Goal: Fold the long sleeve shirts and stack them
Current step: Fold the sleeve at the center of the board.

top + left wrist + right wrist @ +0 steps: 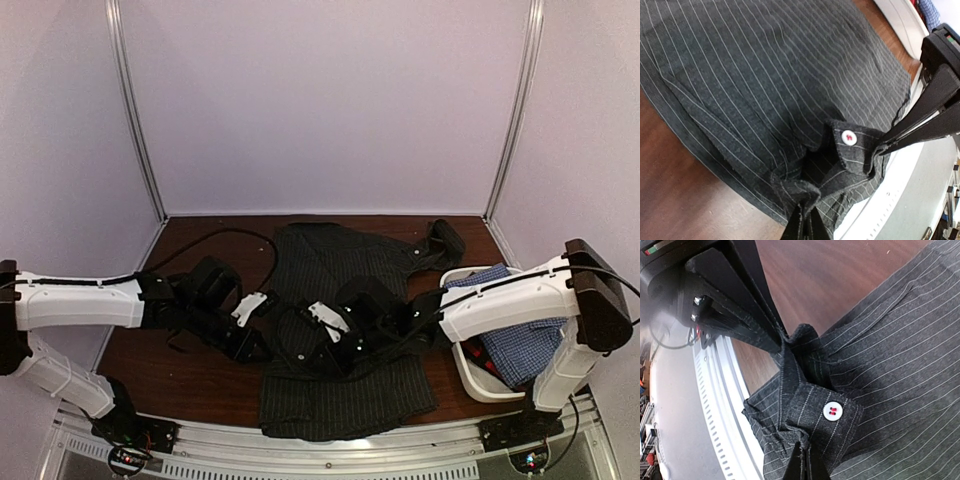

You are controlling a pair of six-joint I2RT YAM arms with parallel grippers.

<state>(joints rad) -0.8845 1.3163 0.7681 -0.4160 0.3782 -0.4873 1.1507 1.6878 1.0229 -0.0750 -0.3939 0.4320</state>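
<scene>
From above, the arms cover the middle of the black shirt (340,405), the right arm hides much of the tub (468,372), checked shirt (525,350) and red shirt (479,352), and each wrist view's bottom edge cuts off its own left pincer (802,225) or right pincer (802,462).

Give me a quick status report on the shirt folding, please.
Left fingers shut on black pinstripe shirt at the cuff. Right fingers shut on same cuff. Blue check shirt in white tub, right side.
</scene>
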